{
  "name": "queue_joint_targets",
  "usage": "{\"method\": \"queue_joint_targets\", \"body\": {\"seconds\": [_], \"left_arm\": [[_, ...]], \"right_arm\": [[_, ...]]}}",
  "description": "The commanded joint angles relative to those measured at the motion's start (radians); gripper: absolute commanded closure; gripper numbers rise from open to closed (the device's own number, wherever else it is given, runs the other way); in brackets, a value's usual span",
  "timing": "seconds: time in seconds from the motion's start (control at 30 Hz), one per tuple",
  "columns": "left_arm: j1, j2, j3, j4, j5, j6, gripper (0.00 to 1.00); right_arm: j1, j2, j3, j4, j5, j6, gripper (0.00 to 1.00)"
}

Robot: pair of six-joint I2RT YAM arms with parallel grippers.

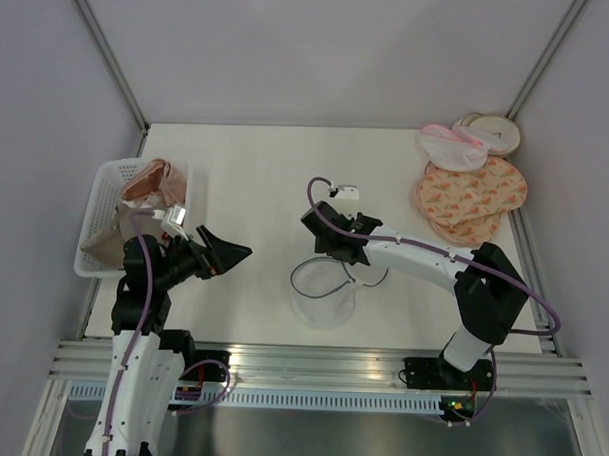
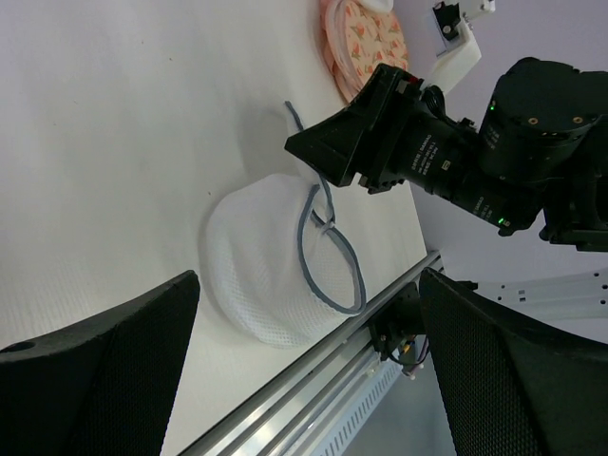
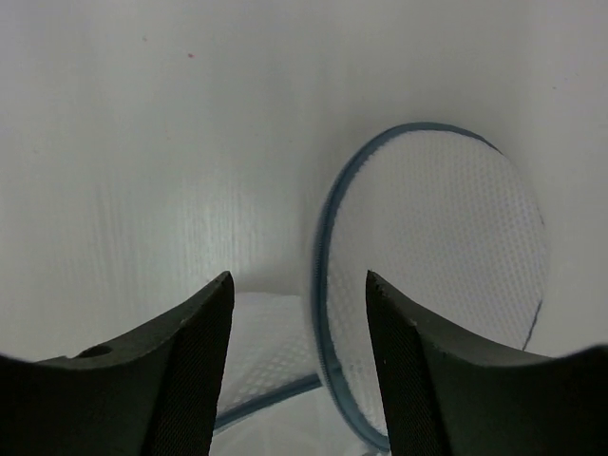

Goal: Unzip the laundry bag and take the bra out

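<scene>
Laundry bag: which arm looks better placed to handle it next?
Right, probably. The right gripper hangs just above the laundry bag, jaws open toward its dark rim. The left gripper, also open and empty, sits off to the side, nearer the white basket.

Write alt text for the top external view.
A white mesh laundry bag lies near the front of the table, the right gripper open above its far edge. The left gripper hangs open beside a white basket of garments at the left.
</scene>
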Motion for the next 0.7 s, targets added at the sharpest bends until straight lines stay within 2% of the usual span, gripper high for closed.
{"method": "queue_joint_targets", "body": {"seconds": [0.0, 0.1, 0.2, 0.23, 0.27, 0.37, 0.5, 0.57, 0.67], "left_arm": [[-0.003, 0.014, -0.004, 0.047, -0.013, 0.041, 0.0], [-0.003, 0.017, -0.007, 0.05, -0.016, 0.041, 0.0], [-0.003, 0.017, -0.013, 0.056, -0.016, 0.038, 0.0], [-0.003, 0.017, -0.013, 0.056, -0.018, 0.038, 0.0], [-0.003, 0.016, -0.013, 0.056, -0.018, 0.038, 0.0], [-0.003, 0.014, -0.016, 0.056, -0.016, 0.038, 0.01], [-0.003, 0.007, -0.021, 0.056, -0.024, 0.033, 0.01], [-0.003, 0.0, -0.021, 0.056, -0.025, 0.03, 0.01], [-0.003, -0.012, -0.021, 0.055, -0.036, 0.023, 0.01]], "right_arm": [[-0.004, 0.031, 0.041, -0.101, 0.078, -0.022, 0.37], [-0.006, 0.055, 0.044, -0.133, 0.127, -0.017, 0.41], [-0.01, 0.06, 0.023, -0.111, 0.109, -0.026, 0.75], [-0.01, 0.059, 0.021, -0.104, 0.102, -0.029, 0.93], [-0.012, 0.057, 0.021, -0.103, 0.107, -0.028, 1.0], [-0.01, 0.013, 0.007, -0.077, 0.11, -0.043, 1.0], [-0.001, -0.125, -0.043, -0.009, 0.119, -0.121, 1.0], [0.019, -0.177, -0.071, 0.064, 0.06, -0.227, 1.0], [0.066, -0.248, -0.091, 0.075, 0.004, -0.339, 1.0]]}}
